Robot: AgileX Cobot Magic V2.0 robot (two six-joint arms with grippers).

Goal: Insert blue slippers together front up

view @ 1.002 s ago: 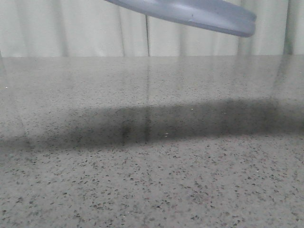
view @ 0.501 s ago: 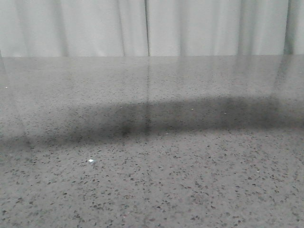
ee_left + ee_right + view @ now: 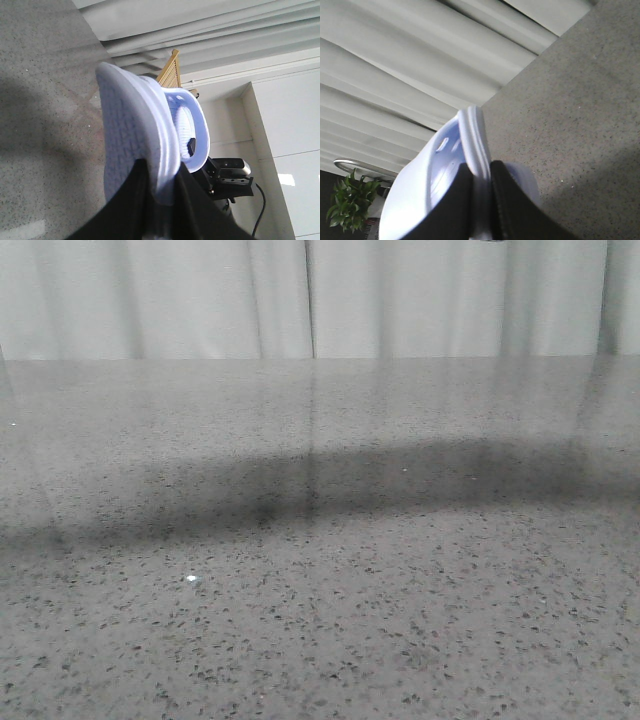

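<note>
In the left wrist view my left gripper point(image 3: 161, 172) is shut on the sole edge of one pale blue slipper point(image 3: 131, 135), held up off the table, its patterned underside and strap point(image 3: 192, 122) showing. In the right wrist view my right gripper point(image 3: 481, 170) is shut on the sole edge of the other blue slipper point(image 3: 440, 175), also held in the air above the table. Neither slipper nor either gripper shows in the front view, apart from a dark speck at the top edge.
The grey speckled table point(image 3: 320, 620) fills the front view, with a dark shadow band point(image 3: 330, 485) across it and a pale curtain point(image 3: 300, 295) behind. A wooden chair back point(image 3: 169, 70) and a potted plant point(image 3: 350, 205) stand beyond the table.
A slipper that showed at the top of the front view earlier has risen out of that view. The shadow band stays on the table.
</note>
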